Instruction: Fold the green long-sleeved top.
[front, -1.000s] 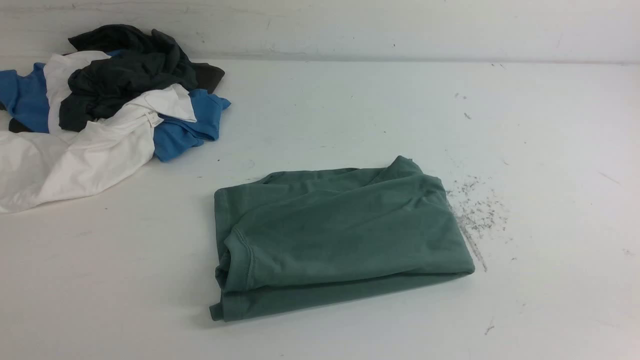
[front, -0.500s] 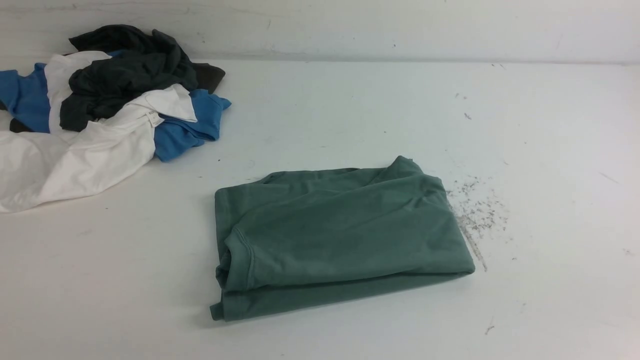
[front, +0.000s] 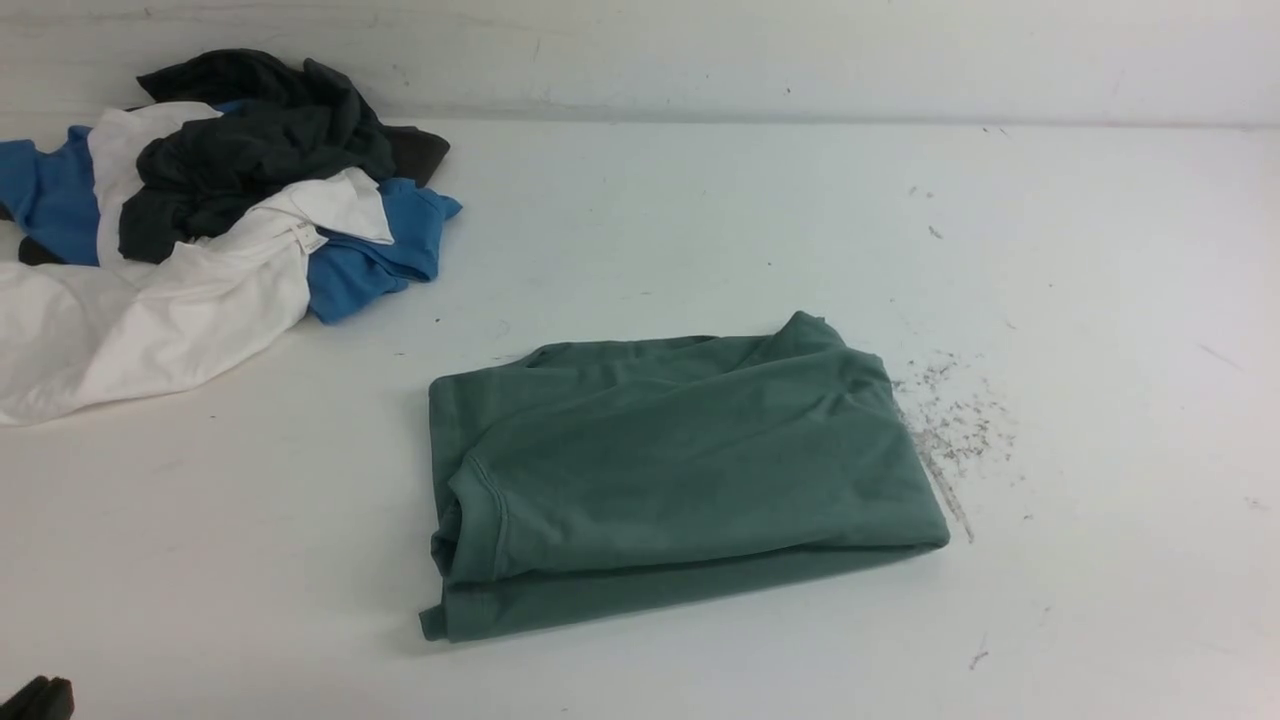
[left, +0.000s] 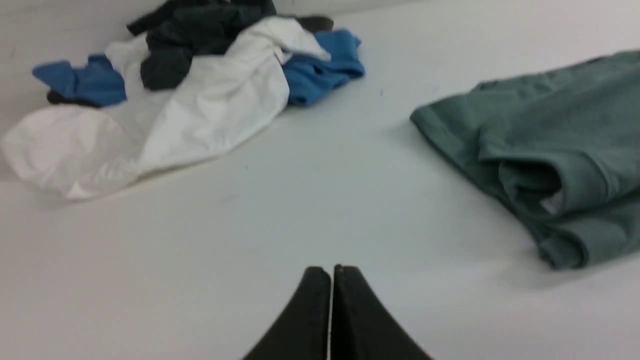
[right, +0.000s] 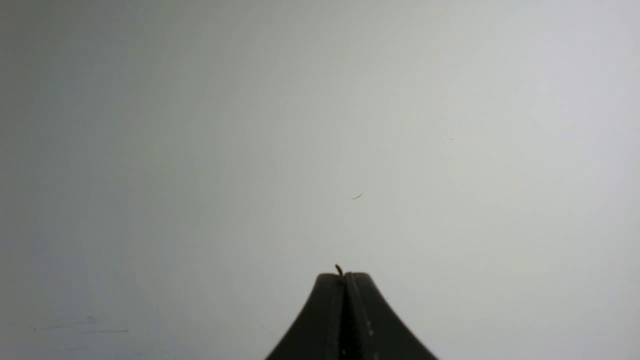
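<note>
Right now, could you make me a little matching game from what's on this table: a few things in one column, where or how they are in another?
Things:
1. green long-sleeved top
2. dark grey-black garment
3. left hand
4. grey scuff marks

States:
A. on top of the heap of clothes at far left
B. shut, holding nothing
C. speckled on the table just right of the top
D. folded, lying alone mid-table

Pairs: 1-D, 2-A, 3-B, 4-C

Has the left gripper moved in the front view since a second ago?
Yes. The left gripper, absent before, now pokes in at the bottom left corner, well short of the green top, which lies unchanged.
</note>
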